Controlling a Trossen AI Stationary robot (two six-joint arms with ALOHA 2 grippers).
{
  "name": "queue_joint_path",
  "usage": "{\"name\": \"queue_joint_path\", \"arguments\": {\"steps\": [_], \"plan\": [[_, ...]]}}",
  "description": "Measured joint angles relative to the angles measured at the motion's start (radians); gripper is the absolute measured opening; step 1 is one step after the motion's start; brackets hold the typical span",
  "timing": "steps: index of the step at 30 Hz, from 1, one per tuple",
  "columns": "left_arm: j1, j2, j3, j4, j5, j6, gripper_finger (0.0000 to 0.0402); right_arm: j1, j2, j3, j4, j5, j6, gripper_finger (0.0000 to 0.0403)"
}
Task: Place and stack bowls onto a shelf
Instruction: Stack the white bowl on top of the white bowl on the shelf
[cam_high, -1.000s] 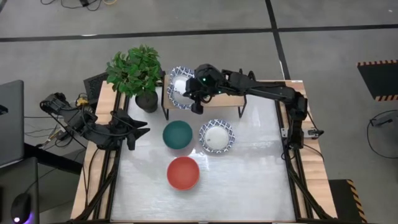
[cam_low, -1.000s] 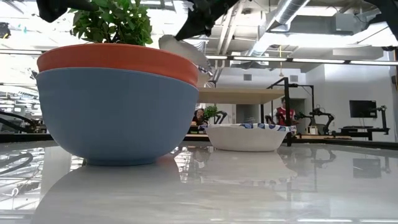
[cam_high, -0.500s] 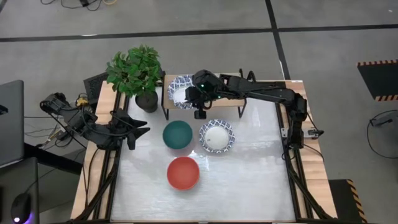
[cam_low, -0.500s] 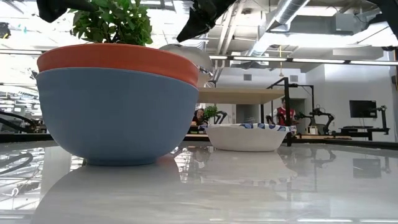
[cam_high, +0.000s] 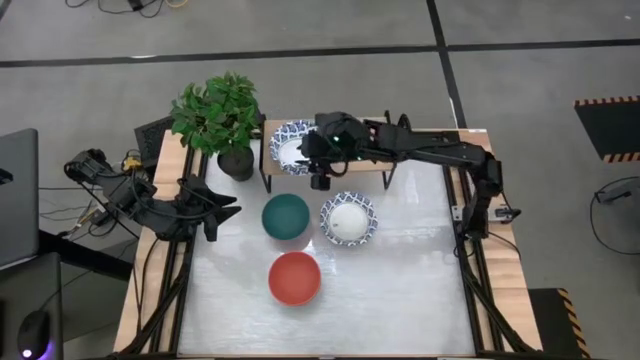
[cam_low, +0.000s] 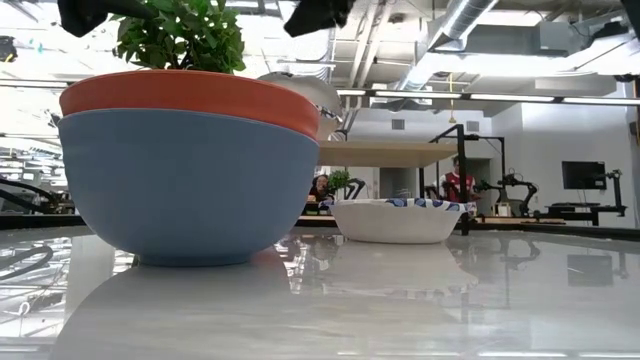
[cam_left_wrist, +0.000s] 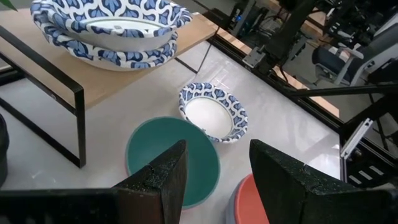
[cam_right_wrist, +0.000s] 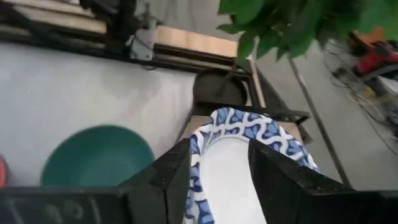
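Now right tool (cam_high: 312, 163) off shelved bowl (cam_high: 291, 146).

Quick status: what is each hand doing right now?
Left hand: open, holding nothing, parked at the table's left edge.
Right hand: open, over the blue-patterned white bowl on the light-wood shelf.

In the low view the red bowl (cam_low: 190, 165), stacked in a blue one, fills the near left and hides the teal bowl and most of the shelf (cam_low: 385, 152); only a sliver of the shelved bowl (cam_low: 305, 88) peeks above its rim. The right arm (cam_low: 318, 14) is cut off by that picture's top edge, but its fingertips show there. From above, that arm covers the shelf's (cam_high: 372, 160) middle and the right edge of the patterned bowl (cam_high: 290, 147). The plant (cam_high: 215, 112) hides part of its pot. In the left wrist view, the red bowl (cam_left_wrist: 249, 202) sits mostly behind a finger (cam_left_wrist: 292, 180) and the bottom edge. The right wrist view is blurred; its fingers (cam_right_wrist: 163, 177) cover part of the patterned bowl (cam_right_wrist: 233, 152).
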Motion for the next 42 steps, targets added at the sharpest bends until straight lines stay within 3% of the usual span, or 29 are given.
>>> {"name": "queue_joint_path", "arguments": {"steps": [4, 9, 15, 28, 33, 37, 42], "plan": [[0.0, 0.002, 0.0, 0.0, 0.0, -0.014, 0.0158, 0.039, 0.011, -0.034, -0.004, 0.164, 0.052, 0.0151], [0.0, 0.004, 0.0, -0.001, 0.0, -0.017, 0.0158, 0.097, 0.028, -0.141, 0.117, 0.361, 0.056, 0.0106], [0.0, 0.012, 0.0, -0.002, -0.001, -0.009, 0.0158, 0.124, 0.024, -0.218, 0.209, 0.406, 0.019, 0.0074], [0.0, 0.014, 0.0, -0.002, 0.009, 0.0, 0.0158, 0.124, 0.022, -0.209, 0.176, 0.391, 0.05, 0.0065], [0.0, 0.015, 0.0, -0.002, 0.041, -0.003, 0.0158, 0.219, -0.034, -0.122, -0.063, 0.378, 0.178, 0.0065], [0.0, 0.016, 0.0, -0.001, 0.031, 0.006, 0.0158, 0.296, -0.052, -0.11, -0.254, 0.27, 0.338, 0.0071], [0.001, 0.016, 0.0, -0.001, 0.028, 0.008, 0.0158, 0.372, -0.023, -0.136, -0.471, 0.199, 0.469, 0.0119]]}}
